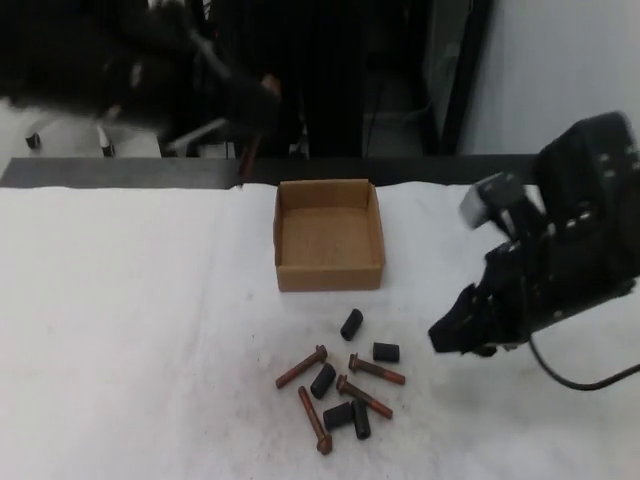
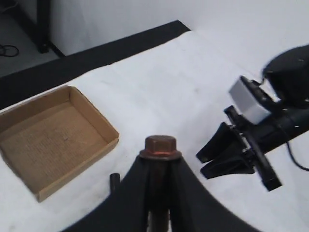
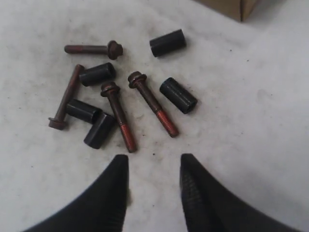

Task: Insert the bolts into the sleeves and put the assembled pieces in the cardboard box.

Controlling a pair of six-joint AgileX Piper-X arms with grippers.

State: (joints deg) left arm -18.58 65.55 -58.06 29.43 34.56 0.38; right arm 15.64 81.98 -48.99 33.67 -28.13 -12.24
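Observation:
My left gripper [image 2: 160, 164] is shut on a rusty bolt [image 2: 160, 146], whose head sticks up between the fingers, held above the bench. The cardboard box [image 2: 91, 116] lies below it, with nothing inside. My right gripper [image 3: 154, 181] is open and hovers just beside the pile of parts. Several rusty bolts [image 3: 152, 104] and black sleeves [image 3: 178, 94] lie loose on the white cloth. In the high view the pile [image 1: 345, 385] lies in front of the box [image 1: 329, 272], and the right gripper [image 1: 448, 335] is to its right.
A white cloth [image 1: 120, 330] covers the bench, with wide bare stretches on the left. A dark strip [image 1: 120, 172] runs along the far edge. A blurred dark arm [image 1: 210, 95] hangs above the back left.

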